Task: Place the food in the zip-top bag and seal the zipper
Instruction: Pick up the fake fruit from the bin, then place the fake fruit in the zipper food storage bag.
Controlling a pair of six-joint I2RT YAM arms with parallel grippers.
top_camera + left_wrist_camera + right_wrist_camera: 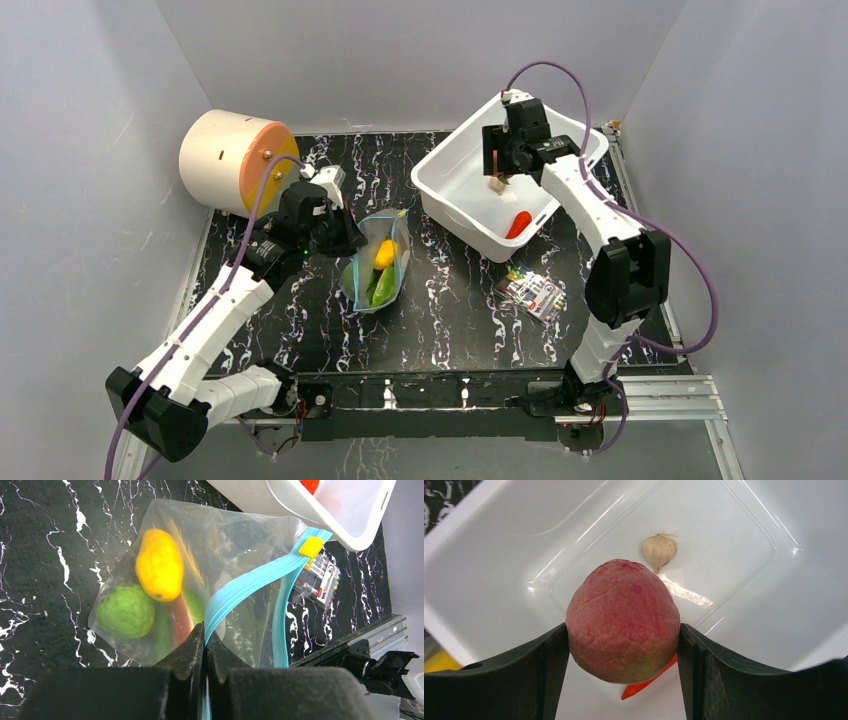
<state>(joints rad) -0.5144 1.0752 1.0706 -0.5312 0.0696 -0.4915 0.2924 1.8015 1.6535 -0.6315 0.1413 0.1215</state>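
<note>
One round fruit [623, 627] looks pink-red, pebbly — yellowish underneath.

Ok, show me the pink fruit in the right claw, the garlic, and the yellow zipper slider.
pink fruit [623, 620]: right wrist view, middle of its rounded face.
garlic [659, 550]: right wrist view, centre of the bulb.
yellow slider [311, 546]: left wrist view, its flat top.

the zip-top bag [378, 262] lies on the worktop [450, 325], food [159, 572] in it, at my left pincer [205, 632]; the bin [445, 200] sits behind-right, under my right pincer [623, 640], the packet [532, 292] before it.
</note>
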